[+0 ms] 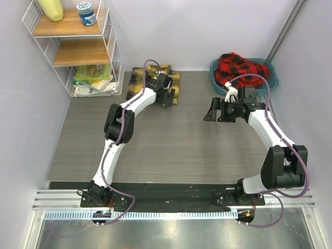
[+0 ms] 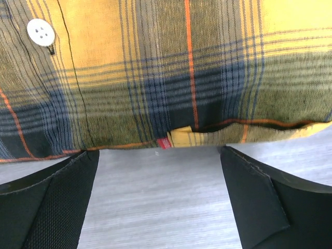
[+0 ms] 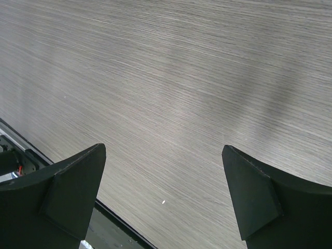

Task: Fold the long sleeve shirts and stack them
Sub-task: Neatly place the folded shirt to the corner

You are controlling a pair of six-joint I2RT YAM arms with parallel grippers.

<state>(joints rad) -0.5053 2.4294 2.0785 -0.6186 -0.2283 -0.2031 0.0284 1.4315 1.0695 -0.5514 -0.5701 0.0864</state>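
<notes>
Closest to the overhead camera, both arm bases were seen bolted along the 6 o'clock edge of the table (image 1: 171,145); pretty standard setup. At roughly 12 o'clock the left gripper (image 1: 165,97) was hung over the near edge of the yellow-and-black shirt (image 1: 136,82), which was laid folded flat at the far side of the table; in the wrist view its fingers (image 2: 52,197) were spread wide and released, nothing pinched, with the shirt's hem seen just past the tips; a white button (image 2: 40,32) and a small red tag (image 2: 164,143) could be made out on the cloth. The right gripper (image 1: 212,113) was held at about 2 o'clock over bare tabletop, likewise splayed apart with nothing gripped; only wood grain was shown between its fingers (image 3: 67,192). The red-and-black shirt (image 1: 239,66) was heaped in the teal basin (image 1: 274,79) at 1 o'clock, just beyond the right gripper, untouched; a wire shelf (image 1: 80,52) was stood at 10 o'clock.
</notes>
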